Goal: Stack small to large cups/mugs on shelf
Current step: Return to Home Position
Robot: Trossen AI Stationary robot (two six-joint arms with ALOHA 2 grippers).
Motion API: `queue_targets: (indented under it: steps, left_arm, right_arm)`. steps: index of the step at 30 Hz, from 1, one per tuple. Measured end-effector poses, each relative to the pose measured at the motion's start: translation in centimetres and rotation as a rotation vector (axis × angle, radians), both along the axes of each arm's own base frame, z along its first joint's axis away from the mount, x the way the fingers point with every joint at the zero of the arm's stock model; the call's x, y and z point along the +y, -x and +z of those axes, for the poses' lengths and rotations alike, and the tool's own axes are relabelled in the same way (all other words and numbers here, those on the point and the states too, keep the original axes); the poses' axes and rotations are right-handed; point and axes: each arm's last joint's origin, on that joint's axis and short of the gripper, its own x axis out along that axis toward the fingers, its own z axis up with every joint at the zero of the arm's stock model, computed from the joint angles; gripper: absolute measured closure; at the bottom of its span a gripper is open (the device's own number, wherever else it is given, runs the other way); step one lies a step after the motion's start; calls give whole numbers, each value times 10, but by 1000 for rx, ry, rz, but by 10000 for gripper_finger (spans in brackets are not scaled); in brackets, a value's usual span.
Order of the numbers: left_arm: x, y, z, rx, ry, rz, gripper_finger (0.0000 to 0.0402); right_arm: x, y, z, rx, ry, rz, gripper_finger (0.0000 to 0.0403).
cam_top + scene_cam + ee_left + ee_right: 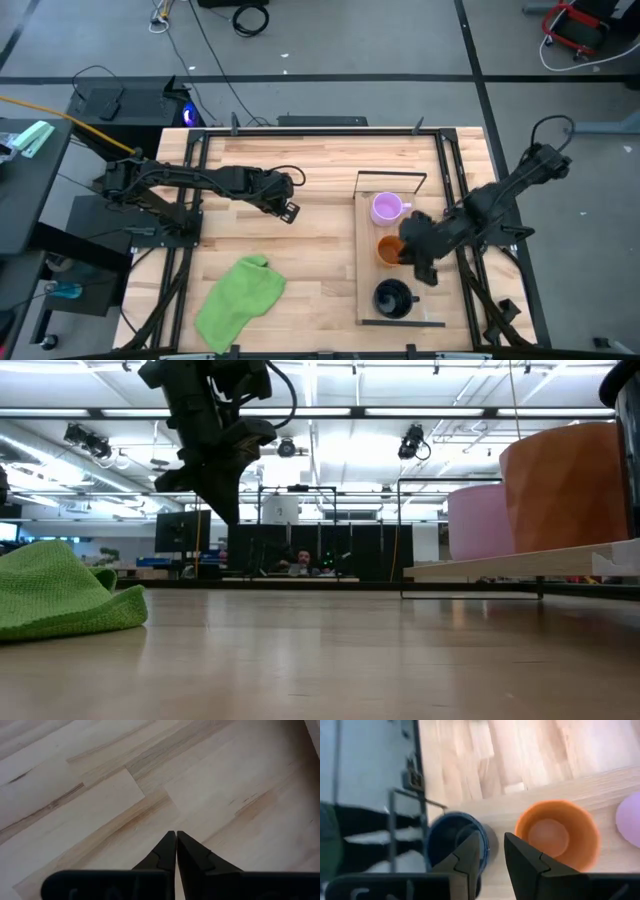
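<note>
Three mugs stand upright on the light-wood shelf [365, 240] at the table's right: a purple mug [385, 208] farthest, an orange mug [388, 250] in the middle, a black mug [394, 298] nearest. My right gripper [492, 851] is open above the shelf, its fingers pointing down over the gap between the black mug [447, 840] and the orange mug [557, 832]. It shows in the high view [427, 274] beside the orange mug. My left gripper [176, 840] is shut and empty above the bare table middle [290, 210].
A crumpled green cloth [240, 300] lies on the table near its front left, also in the low view [60, 595]. The shelf's thin black wire frame [392, 178] rises at its far end. Bare tabletop [310, 260] lies between cloth and shelf.
</note>
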Motion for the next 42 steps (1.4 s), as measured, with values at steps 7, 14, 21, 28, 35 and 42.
queue_targets:
  steps: [7,14,21,28,35,42]
  left_arm:
    - [-4,-7,14,-50,12,19,377]
    - [-16,-27,93,-256,-94,-184,379]
    - [-29,-25,192,-526,-292,-415,388]
    - [-42,-3,254,-666,-423,-561,379]
    - [-52,16,263,-582,-363,-573,370]
    - [-68,14,242,-510,-352,-593,376]
  right_arm:
    - [-17,38,32,-212,-21,-120,305]
    - [-23,67,52,-345,-112,-70,305]
    - [-35,87,61,-349,-241,-16,305]
    - [-40,95,66,-351,-337,-3,305]
    - [-36,90,88,-610,-364,115,305]
    - [-30,97,104,-784,-373,257,305]
